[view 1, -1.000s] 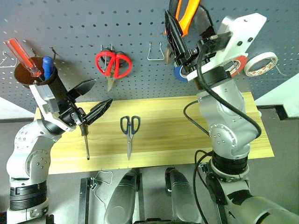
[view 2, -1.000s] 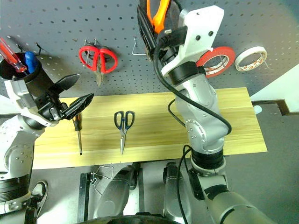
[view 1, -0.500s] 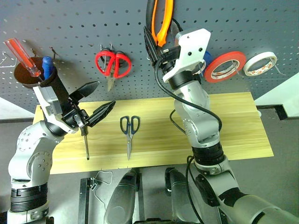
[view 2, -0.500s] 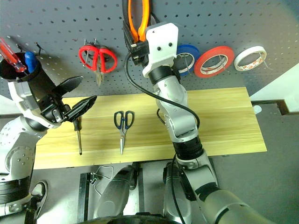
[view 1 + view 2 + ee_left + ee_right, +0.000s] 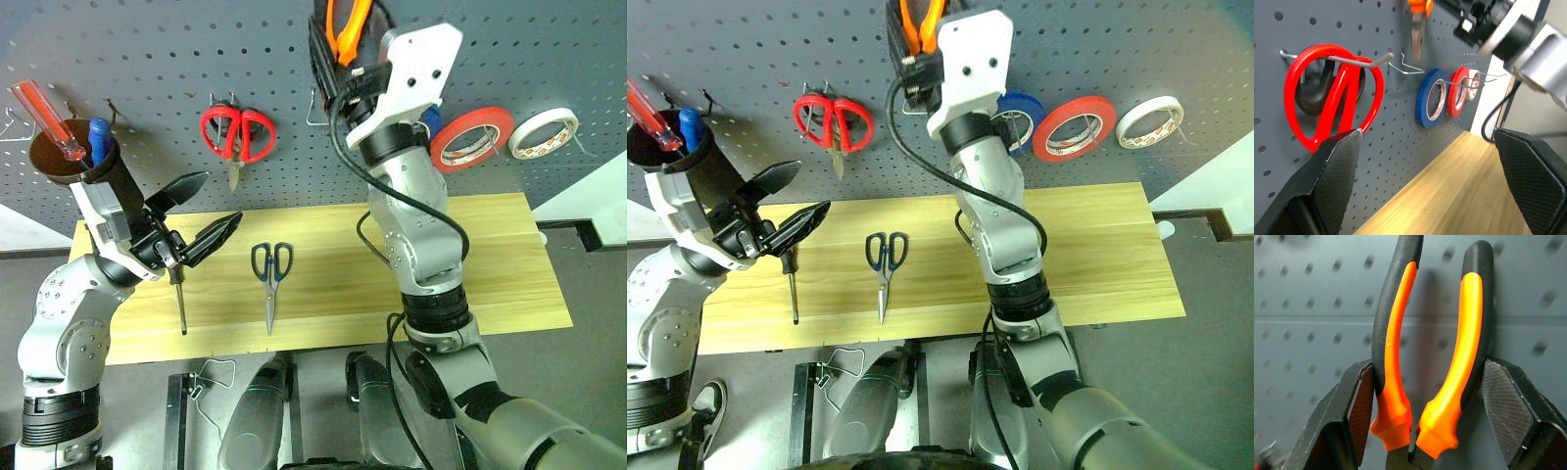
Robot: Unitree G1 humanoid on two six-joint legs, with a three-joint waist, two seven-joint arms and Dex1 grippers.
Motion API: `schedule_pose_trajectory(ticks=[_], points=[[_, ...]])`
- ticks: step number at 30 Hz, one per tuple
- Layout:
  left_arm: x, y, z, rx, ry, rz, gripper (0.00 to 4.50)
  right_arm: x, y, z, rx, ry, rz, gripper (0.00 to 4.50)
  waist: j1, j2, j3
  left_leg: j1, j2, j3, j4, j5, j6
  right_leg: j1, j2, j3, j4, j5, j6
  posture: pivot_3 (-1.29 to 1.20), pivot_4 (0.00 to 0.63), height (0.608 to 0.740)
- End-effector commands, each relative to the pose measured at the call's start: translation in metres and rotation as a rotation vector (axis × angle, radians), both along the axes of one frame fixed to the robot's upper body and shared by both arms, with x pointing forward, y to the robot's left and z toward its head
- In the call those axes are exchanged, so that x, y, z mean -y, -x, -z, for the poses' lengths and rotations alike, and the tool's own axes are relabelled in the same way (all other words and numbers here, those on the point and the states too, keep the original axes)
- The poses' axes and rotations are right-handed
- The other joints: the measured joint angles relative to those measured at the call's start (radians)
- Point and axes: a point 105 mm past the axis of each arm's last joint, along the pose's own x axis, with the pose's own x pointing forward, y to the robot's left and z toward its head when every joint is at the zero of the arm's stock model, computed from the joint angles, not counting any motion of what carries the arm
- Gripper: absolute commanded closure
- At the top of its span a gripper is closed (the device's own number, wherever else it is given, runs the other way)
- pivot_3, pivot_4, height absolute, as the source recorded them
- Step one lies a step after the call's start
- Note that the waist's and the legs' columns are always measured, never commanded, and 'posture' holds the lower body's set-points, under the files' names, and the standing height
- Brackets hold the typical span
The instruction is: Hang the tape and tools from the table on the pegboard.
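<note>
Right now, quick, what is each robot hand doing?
Left gripper: open, holding nothing, raised over the table.
Right gripper: fingers closed on the pliers, held up against the pegboard.

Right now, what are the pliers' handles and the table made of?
The pliers handles look like soft plastic or rubber: matte orange with black edges and moulded curves. The table looks like light wood, with grain lines and a smooth, dull finish; it could be laminate.
</note>
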Motion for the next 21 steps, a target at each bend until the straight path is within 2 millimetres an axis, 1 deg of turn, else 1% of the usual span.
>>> schedule_pose_trajectory(ticks=[1, 8, 15, 16, 21], points=[[0.003, 0.005, -0.006, 0.037, -0.006, 0.013, 0.00, 0.001, 0.014, -0.019, 0.083, -0.039, -0.003, 1.61, 0.000, 0.000, 0.000, 0.000, 0.000, 0.000, 0.000, 0.000, 0.000, 0.000, 0.000, 0.000, 0.000, 0.000, 0.000, 0.09, 0.309, 0.710], [0.002, 0.009, -0.010, 0.042, -0.013, 0.006, 0.00, -0.002, 0.010, -0.014, 0.058, -0.048, -0.009, 1.61, 0.000, 0.000, 0.000, 0.000, 0.000, 0.000, 0.000, 0.000, 0.000, 0.000, 0.000, 0.000, 0.000, 0.000, 0.000, 0.11, 0.321, 0.710], [0.001, 0.013, -0.011, 0.037, -0.019, -0.002, 0.00, -0.006, 0.008, -0.002, 0.014, -0.060, -0.018, 1.61, 0.001, 0.000, 0.000, 0.000, 0.000, 0.000, 0.000, 0.000, 0.000, 0.000, 0.000, 0.000, 0.000, 0.000, 0.000, 0.12, 0.338, 0.710], [0.001, 0.014, -0.012, 0.036, -0.020, -0.003, 0.00, -0.007, 0.008, -0.001, 0.009, -0.063, -0.019, 1.61, 0.002, 0.000, 0.000, 0.000, 0.000, 0.000, 0.000, 0.000, 0.000, 0.000, 0.000, 0.000, 0.000, 0.000, 0.000, 0.13, 0.348, 0.710], [0.000, 0.018, -0.012, 0.024, -0.026, -0.010, 0.00, -0.008, 0.004, 0.015, -0.044, -0.067, -0.016, 1.61, 0.001, 0.001, 0.001, 0.000, 0.000, 0.000, 0.000, 0.000, 0.000, 0.000, 0.000, 0.000, 0.000, 0.000, 0.000, 0.13, 0.371, 0.710]])
